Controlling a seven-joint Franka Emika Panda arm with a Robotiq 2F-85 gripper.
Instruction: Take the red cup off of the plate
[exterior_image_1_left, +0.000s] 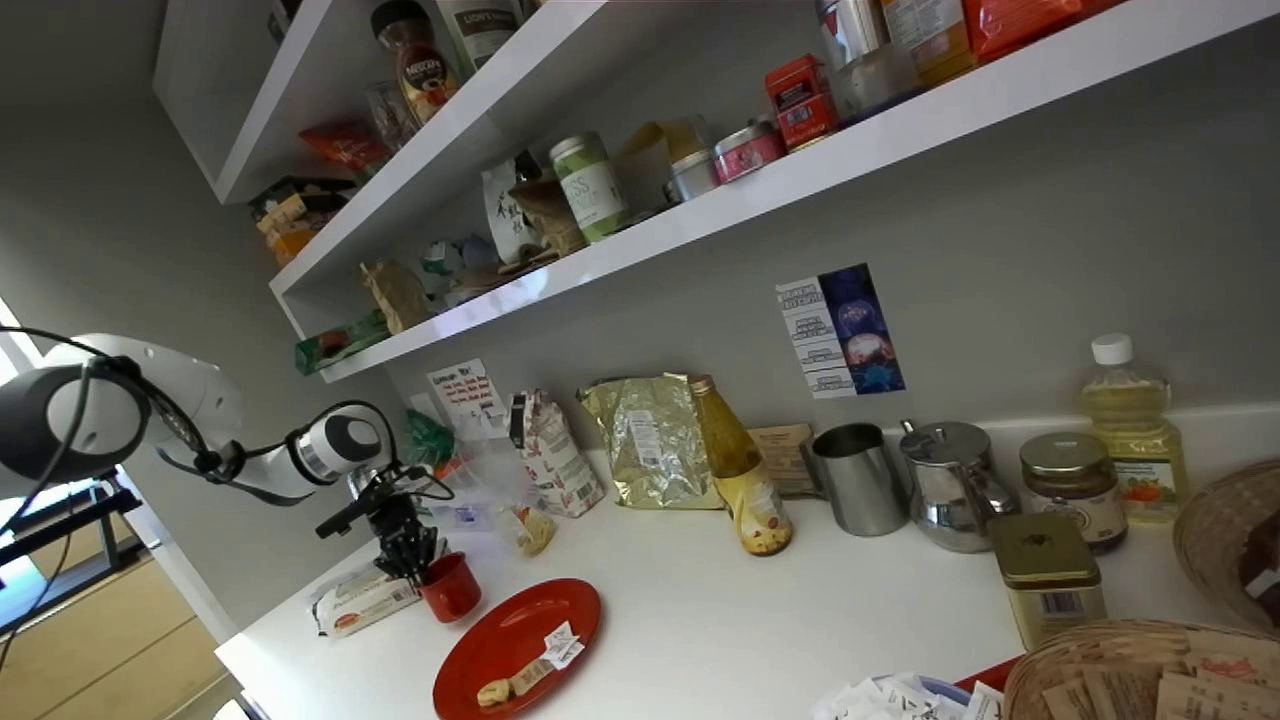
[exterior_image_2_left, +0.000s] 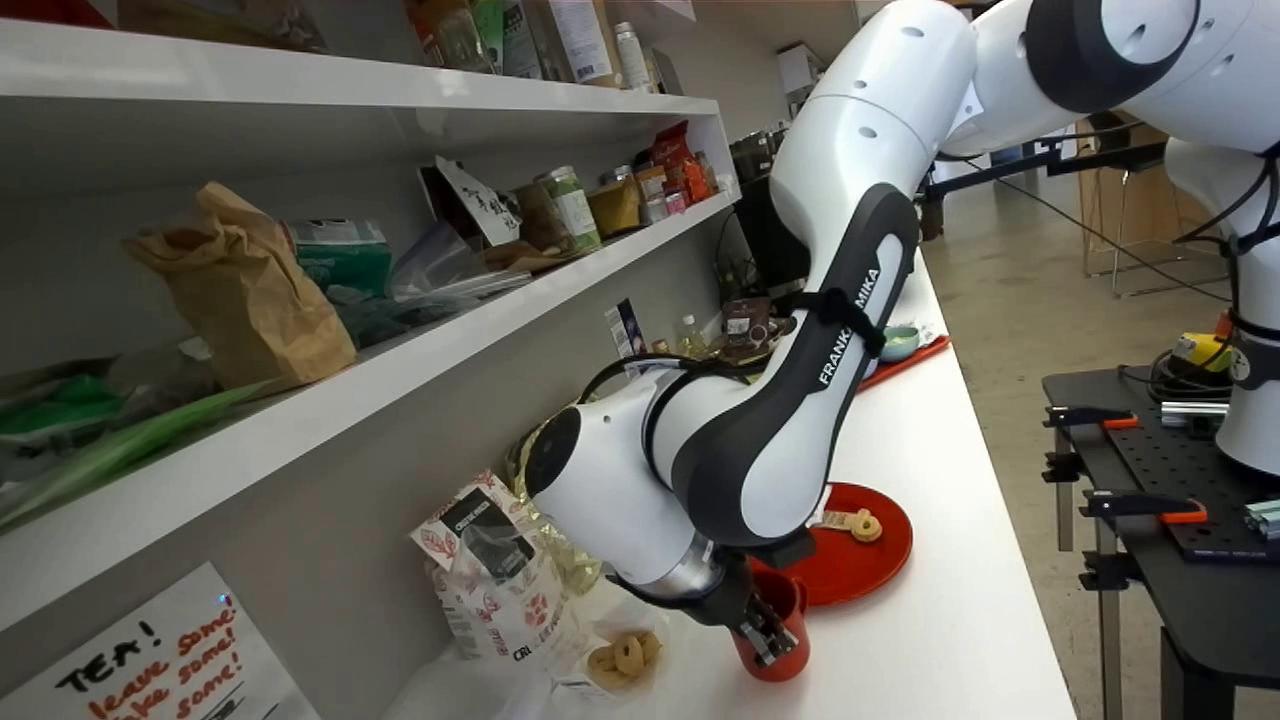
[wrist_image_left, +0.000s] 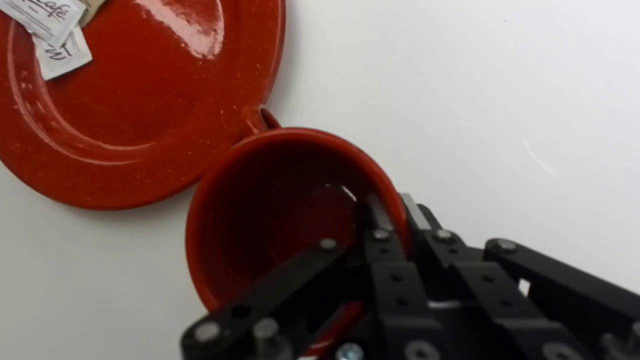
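Note:
The red cup is upright beside the round red plate in both exterior views. In the wrist view the cup looks empty, and its handle side overlaps the edge of the plate. My gripper is shut on the cup's wall, one finger inside and one outside, on the side away from the plate. The gripper also shows at the cup in an exterior view. I cannot tell whether the cup's base touches the counter.
An unwrapped cookie and white packets lie on the plate. A white package lies behind the cup. A flour bag, a gold bag and a bottle stand along the wall. A shelf hangs above.

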